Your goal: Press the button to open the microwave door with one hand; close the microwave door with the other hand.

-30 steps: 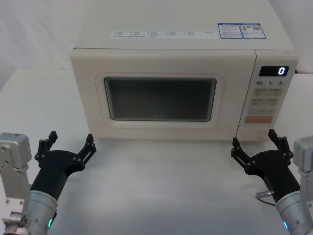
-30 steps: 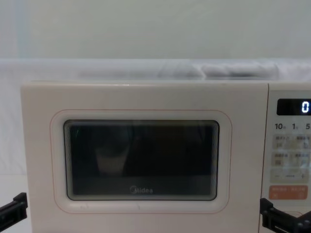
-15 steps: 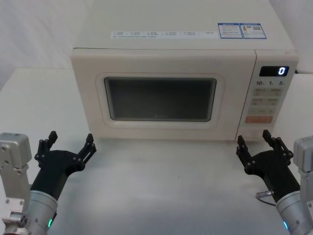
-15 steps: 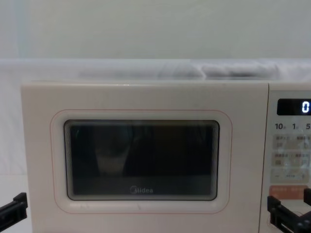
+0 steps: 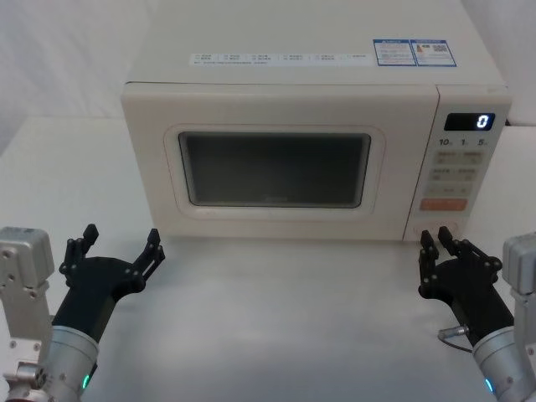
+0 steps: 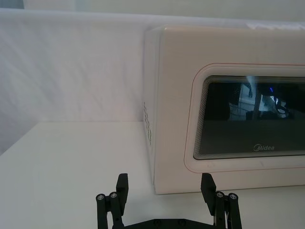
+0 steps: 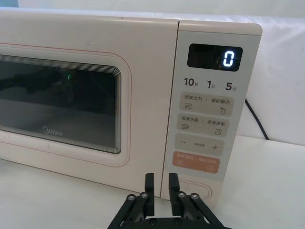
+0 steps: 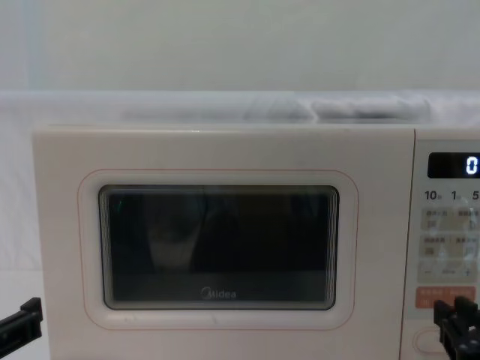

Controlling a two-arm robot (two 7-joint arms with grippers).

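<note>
Nothing done yet: door not opened, both steps remain.

Left gripper sits idle above the table in front of the microwave's left corner, fingers spread wide, empty.

Microwave door is fully shut, flush with the casing. Cavity behind the dark window is too dim to tell what's inside, if anything.

The button is at the bottom of the control panel, unpressed.

Right gripper is just in front of it, fingers nearly together, holding nothing, not touching from what I can see.
</note>
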